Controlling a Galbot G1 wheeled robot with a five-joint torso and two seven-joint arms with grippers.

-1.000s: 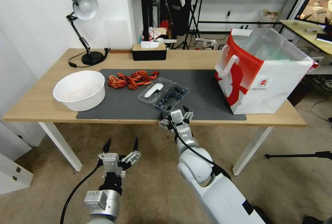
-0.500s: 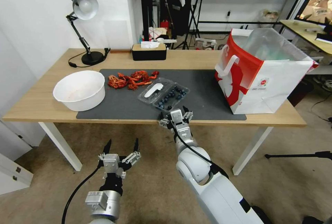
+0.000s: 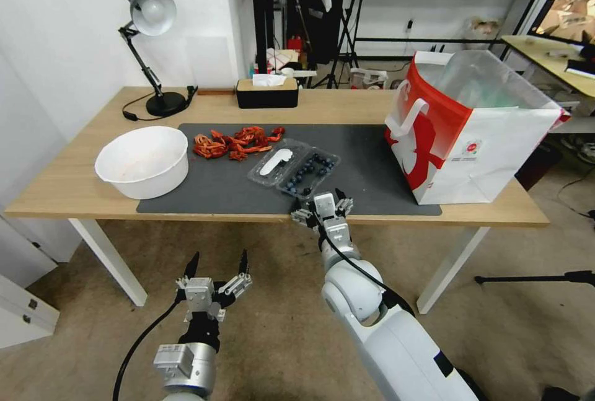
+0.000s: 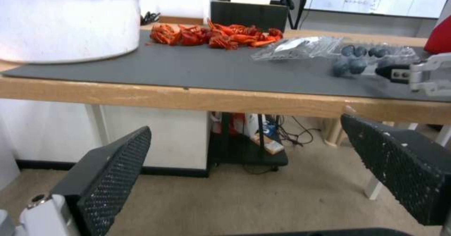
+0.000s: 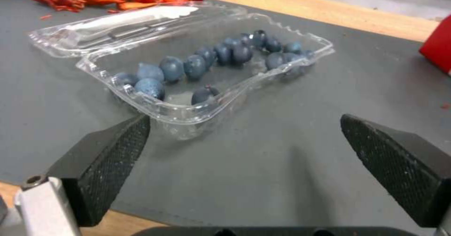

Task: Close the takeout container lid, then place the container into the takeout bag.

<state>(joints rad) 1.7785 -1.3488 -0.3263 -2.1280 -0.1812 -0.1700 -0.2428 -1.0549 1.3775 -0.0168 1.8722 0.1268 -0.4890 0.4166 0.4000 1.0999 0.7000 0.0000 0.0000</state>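
Note:
The takeout container (image 3: 308,173) lies open on the grey mat, blueberries in its clear tray (image 5: 211,67). Its lid (image 3: 276,161) with the white label is folded flat beside the tray (image 5: 127,24). The takeout bag (image 3: 471,134), white with a red side, stands open at the table's right end. My right gripper (image 3: 318,199) hovers open at the table's front edge, just short of the container, its fingers (image 5: 108,155) spread wider than the tray's near corner. My left gripper (image 3: 218,258) hangs open below the table edge, nothing between its pads (image 4: 112,165).
A big white bowl (image 3: 142,162) sits at the mat's left end, and a pile of red crayfish (image 3: 235,141) lies behind the container. A black tissue box (image 3: 266,92) and a desk lamp (image 3: 152,60) stand at the table's back. Bare mat (image 3: 365,159) separates container and bag.
My right gripper has shifted slightly right and forward toward the container. The left gripper has sunk a little. The container has shifted slightly right; the bag has not moved.

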